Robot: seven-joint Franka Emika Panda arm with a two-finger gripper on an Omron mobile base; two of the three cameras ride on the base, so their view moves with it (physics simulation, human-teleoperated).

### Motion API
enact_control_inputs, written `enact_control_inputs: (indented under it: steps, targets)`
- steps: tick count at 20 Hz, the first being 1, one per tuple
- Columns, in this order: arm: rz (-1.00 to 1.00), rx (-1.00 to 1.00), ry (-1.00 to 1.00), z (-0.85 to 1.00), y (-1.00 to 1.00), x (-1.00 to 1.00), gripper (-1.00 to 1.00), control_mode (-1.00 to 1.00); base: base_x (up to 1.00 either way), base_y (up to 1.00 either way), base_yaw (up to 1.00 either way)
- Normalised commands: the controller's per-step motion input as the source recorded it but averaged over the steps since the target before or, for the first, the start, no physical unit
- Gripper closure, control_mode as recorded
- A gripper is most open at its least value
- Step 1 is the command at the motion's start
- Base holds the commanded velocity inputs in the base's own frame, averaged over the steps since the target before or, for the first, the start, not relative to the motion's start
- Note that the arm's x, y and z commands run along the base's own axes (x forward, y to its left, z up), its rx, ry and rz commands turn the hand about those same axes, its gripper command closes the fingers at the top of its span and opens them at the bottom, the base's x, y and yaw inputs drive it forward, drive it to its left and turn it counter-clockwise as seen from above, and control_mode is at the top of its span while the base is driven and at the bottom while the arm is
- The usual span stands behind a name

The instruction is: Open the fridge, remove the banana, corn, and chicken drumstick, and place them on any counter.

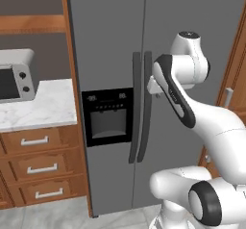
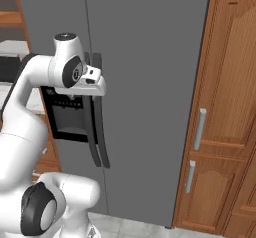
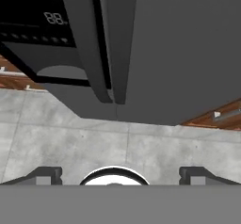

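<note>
The first step, opening the fridge, is being attempted: both of its doors are being seen shut, so the banana, corn and drumstick are judged to be lying inside, hidden. The hand is being held open, its two fingertips spread wide with nothing between them, just in front of the right door's handle and near that handle's upper end. In the hand view the two handles are being seen ahead of the fingers and apart from them, so no grip is being made yet. For the next move, the hand is likely being required to close in until one handle sits between the fingers, to be shut on it, and then to be drawn back in an arc about the door's hinge. Counted: one fridge with two doors, two dark handles side by side, one dispenser panel on the left door, one counter to the fridge's left, and one toaster oven standing at the counter's back edge.
</note>
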Motion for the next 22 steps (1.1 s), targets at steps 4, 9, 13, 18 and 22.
enact_control_inputs:
  steps: [4,9,13,18,22]
  targets:
    - [0.0,0.0,0.0,0.0,0.0,0.0,-1.0,1.0,-0.64,0.0,0.0]
    - [0.0,0.0,0.0,0.0,0.0,0.0,-1.0,1.0,-0.23,0.0,0.0]
    - [0.0,0.0,0.0,0.0,0.0,0.0,-1.0,1.0,0.0,0.0,0.0]
    - [0.0,0.0,0.0,0.0,0.0,0.0,-1.0,1.0,0.0,0.0,0.0]
    - [0.0,0.0,0.0,0.0,0.0,0.0,-1.0,1.0,-0.02,0.0,0.0]
